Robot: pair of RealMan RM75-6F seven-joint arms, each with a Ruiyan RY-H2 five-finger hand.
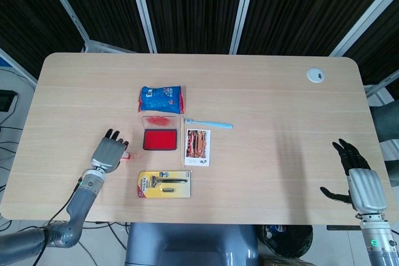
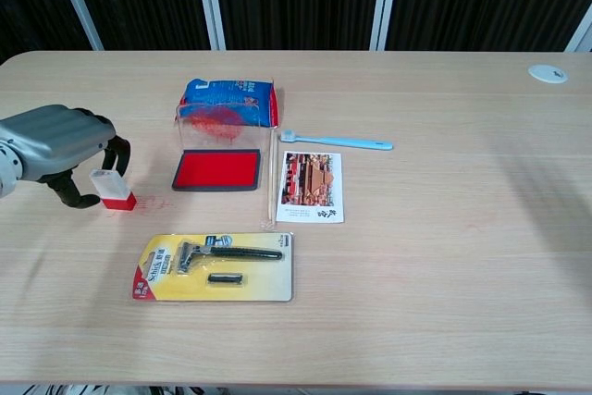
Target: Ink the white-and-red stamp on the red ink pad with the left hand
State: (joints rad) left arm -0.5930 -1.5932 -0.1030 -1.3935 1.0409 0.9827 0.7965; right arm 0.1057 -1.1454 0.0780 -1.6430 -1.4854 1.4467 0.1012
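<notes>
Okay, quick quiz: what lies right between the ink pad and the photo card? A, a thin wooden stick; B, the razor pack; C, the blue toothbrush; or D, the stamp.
A: a thin wooden stick runs along the gap between the ink pad and the photo card.
</notes>
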